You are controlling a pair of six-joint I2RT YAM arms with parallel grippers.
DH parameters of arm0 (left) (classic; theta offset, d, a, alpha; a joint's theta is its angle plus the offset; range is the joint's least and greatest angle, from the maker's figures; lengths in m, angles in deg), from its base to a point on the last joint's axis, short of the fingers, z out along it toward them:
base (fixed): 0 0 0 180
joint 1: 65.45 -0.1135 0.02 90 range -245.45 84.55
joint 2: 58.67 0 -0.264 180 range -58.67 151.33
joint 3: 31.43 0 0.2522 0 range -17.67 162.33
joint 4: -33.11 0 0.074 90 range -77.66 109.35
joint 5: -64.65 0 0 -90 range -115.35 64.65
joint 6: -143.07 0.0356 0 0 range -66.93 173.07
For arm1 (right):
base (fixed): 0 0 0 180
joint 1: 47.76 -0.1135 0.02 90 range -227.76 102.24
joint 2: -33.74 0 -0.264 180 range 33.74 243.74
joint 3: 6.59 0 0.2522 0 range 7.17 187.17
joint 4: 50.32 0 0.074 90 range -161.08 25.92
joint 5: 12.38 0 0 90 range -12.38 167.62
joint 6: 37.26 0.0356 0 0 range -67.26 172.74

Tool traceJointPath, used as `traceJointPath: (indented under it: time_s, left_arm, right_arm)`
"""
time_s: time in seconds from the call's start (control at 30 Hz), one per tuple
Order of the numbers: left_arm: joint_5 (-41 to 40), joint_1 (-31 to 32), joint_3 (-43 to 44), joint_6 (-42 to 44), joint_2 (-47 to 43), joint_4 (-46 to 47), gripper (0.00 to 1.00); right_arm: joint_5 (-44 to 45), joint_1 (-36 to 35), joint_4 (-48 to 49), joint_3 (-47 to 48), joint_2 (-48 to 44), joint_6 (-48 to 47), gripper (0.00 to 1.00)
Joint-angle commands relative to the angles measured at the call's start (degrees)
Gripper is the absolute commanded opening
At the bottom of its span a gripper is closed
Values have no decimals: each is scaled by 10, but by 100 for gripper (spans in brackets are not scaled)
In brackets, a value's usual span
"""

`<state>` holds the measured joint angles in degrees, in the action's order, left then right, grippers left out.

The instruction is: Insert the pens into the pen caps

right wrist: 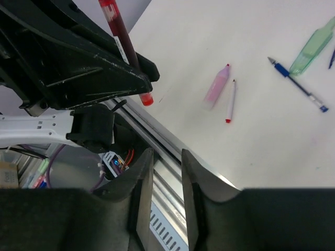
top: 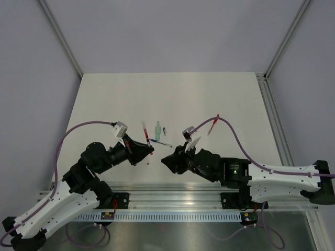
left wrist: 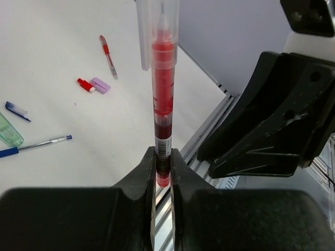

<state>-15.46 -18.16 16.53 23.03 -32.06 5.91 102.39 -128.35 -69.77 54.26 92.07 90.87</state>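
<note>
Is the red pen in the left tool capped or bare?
Capped: a clear cap covers the tip of the red pen, which is clamped in the left tool.

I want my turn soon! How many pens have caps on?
One looks done: the red stick pen, pinched in the left fingers, wears a clear plastic cap. The right fingers are open, empty. Waiting: the blue stick pen and pale green highlighter lie apart.

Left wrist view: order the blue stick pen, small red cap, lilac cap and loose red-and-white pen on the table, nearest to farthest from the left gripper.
1. Slim blue stick pen, low on the left.
2. Small red plastic cap and lilac plastic cap, side by side farther out: too close to call.
3. Loose red-and-white pen, beyond both caps.
</note>
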Motion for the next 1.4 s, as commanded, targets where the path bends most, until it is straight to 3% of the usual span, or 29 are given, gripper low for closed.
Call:
traceJointPath:
  time_s: [0.0,0.1,0.2,0.4,0.8,1.07,1.27,1.37]
  left_arm:
    - [-12,-1,-13,0,-13,11,0]
    - [1,-1,-34,-12,-15,24,0]
    - [1,-1,-35,-12,-12,21,0]
    - [7,-1,-32,-12,-10,21,0]
    - [20,-1,-42,-18,0,47,0]
    - [22,-1,-38,-20,0,53,0]
    - [26,-1,-36,-23,7,58,0]
    - [23,-1,-28,-20,12,53,0]
  right_arm:
    - [5,14,-68,54,-36,-49,39]
    - [2,35,-106,133,-18,-97,50]
    - [2,58,-145,259,34,-139,51]
    - [6,95,-187,388,143,-180,52]
    - [-60,112,-194,460,238,-185,50]
    - [-27,113,-206,452,277,-173,44]
    - [-20,113,-200,445,284,-169,25]
    - [-10,113,-187,423,272,-161,1]
